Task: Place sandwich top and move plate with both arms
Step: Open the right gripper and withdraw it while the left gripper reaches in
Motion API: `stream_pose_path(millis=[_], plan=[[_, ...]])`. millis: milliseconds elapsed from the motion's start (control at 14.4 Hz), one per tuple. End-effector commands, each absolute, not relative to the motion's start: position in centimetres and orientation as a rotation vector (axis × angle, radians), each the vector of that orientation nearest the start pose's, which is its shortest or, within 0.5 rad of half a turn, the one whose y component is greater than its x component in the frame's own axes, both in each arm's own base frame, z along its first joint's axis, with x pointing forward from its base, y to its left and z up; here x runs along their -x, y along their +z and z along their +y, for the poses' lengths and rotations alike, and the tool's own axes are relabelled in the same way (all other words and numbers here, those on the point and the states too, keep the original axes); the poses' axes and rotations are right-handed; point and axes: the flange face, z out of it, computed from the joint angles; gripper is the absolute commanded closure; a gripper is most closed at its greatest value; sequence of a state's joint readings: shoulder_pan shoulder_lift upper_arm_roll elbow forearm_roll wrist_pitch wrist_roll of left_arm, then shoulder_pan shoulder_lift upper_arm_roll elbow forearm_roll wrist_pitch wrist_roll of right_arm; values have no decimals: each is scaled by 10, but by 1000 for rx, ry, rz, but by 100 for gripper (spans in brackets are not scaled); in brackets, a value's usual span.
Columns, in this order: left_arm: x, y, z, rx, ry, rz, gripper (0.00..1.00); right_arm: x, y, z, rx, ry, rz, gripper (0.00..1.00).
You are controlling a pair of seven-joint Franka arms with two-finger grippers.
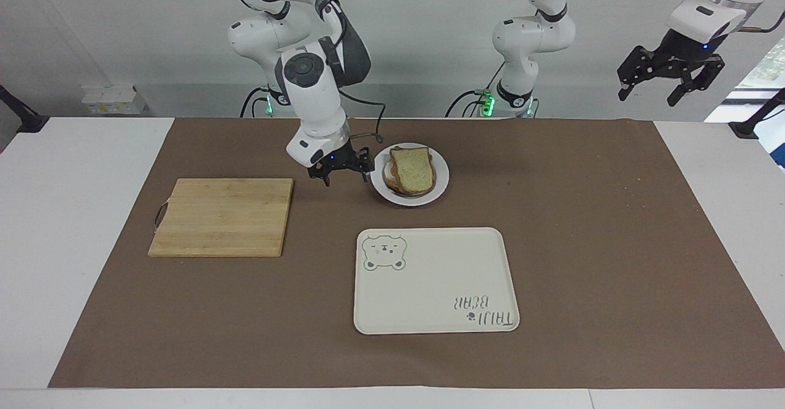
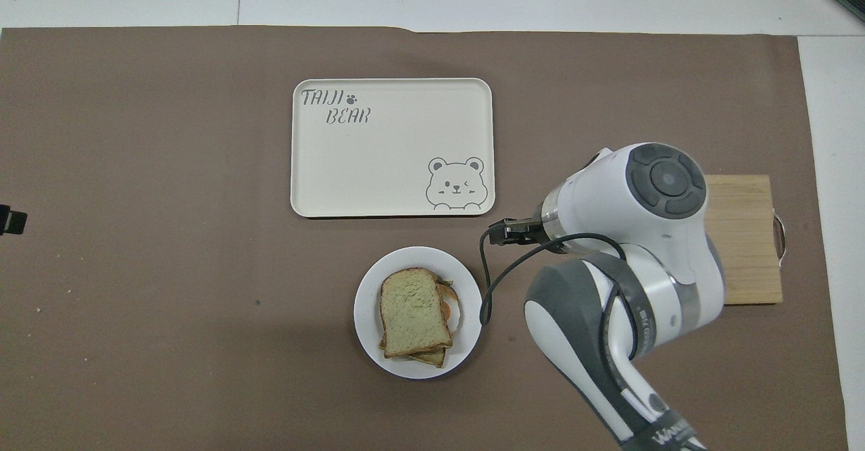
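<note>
The sandwich top (image 1: pixel 412 170) (image 2: pixel 413 310), a pale greenish slice with brown crust, lies flat on a stack of bread on the small white plate (image 1: pixel 440 181) (image 2: pixel 368 287). An orange edge of filling peeks out beside it. My right gripper (image 1: pixel 341 173) hangs open and holds nothing, well above the mat between the plate and the cutting board. In the overhead view it shows beyond the right arm's wrist. My left gripper (image 1: pixel 668 92) waits open, raised high past the left arm's end of the table.
A wooden cutting board (image 1: pixel 224 216) (image 2: pixel 747 248) lies toward the right arm's end, partly covered by the right arm in the overhead view. The cream bear tray (image 1: pixel 435 280) (image 2: pixel 392 153) lies farther from the robots than the plate. A brown mat covers the table.
</note>
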State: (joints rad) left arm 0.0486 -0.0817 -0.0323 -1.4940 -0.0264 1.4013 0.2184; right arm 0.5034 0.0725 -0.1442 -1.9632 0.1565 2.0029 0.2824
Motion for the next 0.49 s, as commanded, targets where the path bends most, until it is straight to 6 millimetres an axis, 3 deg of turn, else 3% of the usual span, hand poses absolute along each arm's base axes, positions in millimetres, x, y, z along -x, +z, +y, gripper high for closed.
stream_pose_path(millis=[0, 416], plan=[[-493, 694, -8, 3138, 116, 353, 0, -530, 447, 182, 3046, 176, 8, 0], [-491, 691, 11, 3148, 147, 281, 0, -529, 448, 106, 3032, 362, 30, 0]])
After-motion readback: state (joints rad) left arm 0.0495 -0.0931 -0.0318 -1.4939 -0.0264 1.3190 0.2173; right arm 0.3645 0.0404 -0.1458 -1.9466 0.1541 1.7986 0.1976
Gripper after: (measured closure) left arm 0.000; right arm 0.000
